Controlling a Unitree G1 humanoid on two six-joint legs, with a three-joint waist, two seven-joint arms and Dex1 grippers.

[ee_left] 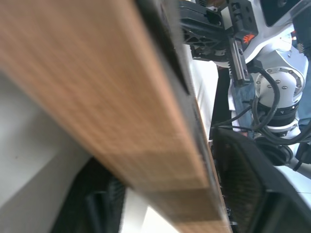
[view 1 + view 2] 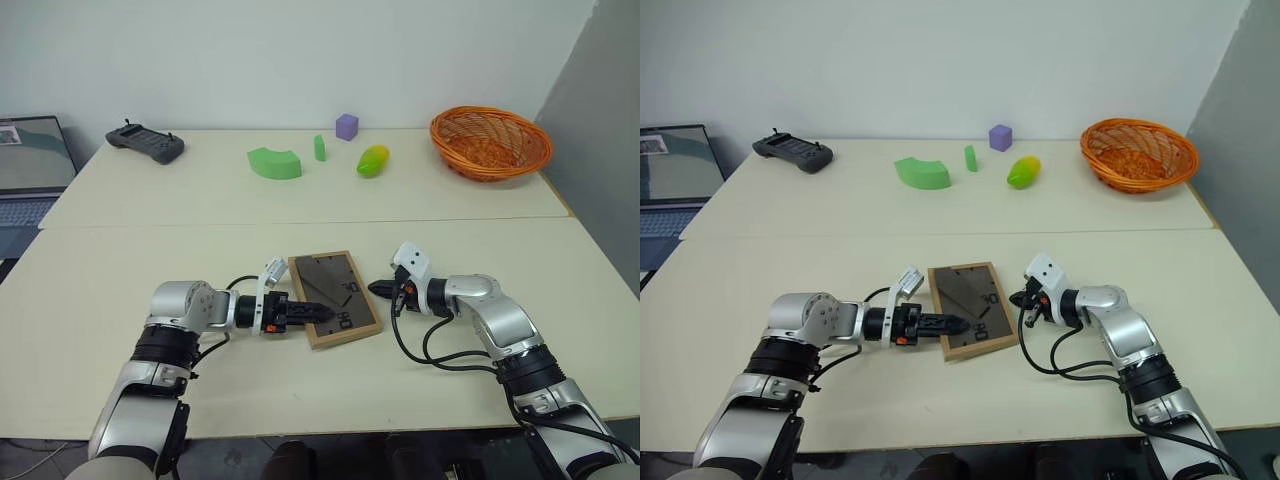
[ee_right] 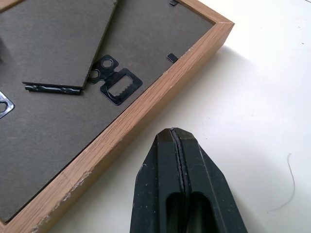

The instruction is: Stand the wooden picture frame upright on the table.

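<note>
Wooden picture frame (image 2: 334,298) lies back-up, dark panel shown, edge between left gripper (image 2: 318,312) fingers; right gripper (image 2: 378,288) closed empty beside it. Cream table (image 2: 120,250), white wall.

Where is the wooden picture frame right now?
In the head views, the wooden picture frame lies back-up on the near half of the table, between the left gripper and right gripper.

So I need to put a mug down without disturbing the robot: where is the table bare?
Bare: the near-right stretch of the table below the orange basket, and the far-left strip between the controller and the seam. Crowded: around the wooden picture frame, flanked by the left gripper and right gripper.
</note>
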